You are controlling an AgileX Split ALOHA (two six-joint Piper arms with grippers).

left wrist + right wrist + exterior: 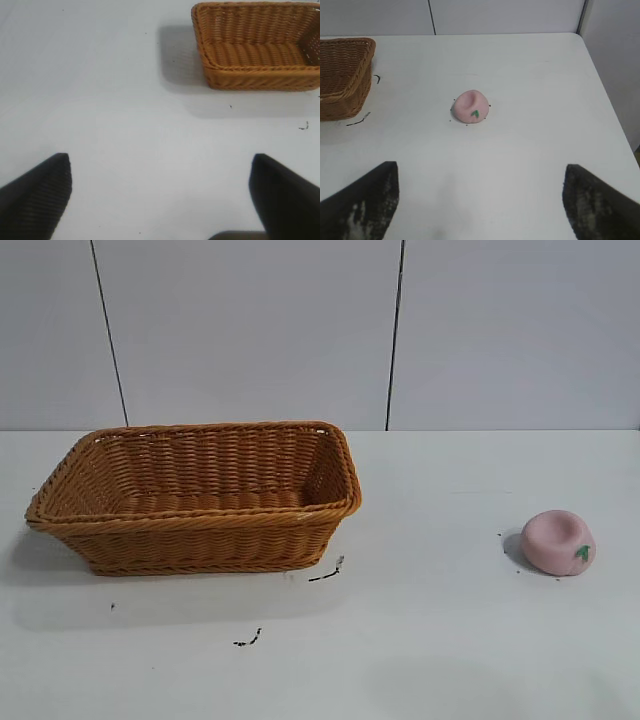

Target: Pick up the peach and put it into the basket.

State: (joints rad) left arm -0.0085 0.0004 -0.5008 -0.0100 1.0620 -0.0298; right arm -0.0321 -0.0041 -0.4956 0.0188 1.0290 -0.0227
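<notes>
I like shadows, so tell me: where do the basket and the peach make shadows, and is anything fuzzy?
Exterior view: the basket casts a soft grey shadow on the table at its base; the peach has a faint one. Left wrist view: the basket's shadow falls beside and below it, and the left tool, open, looks soft-edged. Right wrist view: the right tool, open, looks equally fuzzy.

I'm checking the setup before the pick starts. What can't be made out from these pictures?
- Basket floor near its front: exterior view, hidden by the front wall.
- Basket's far end: both wrist views, cut by the frame edge.
- Peach underside: every view, against the table.
- Both arms: exterior view, out of frame.
</notes>
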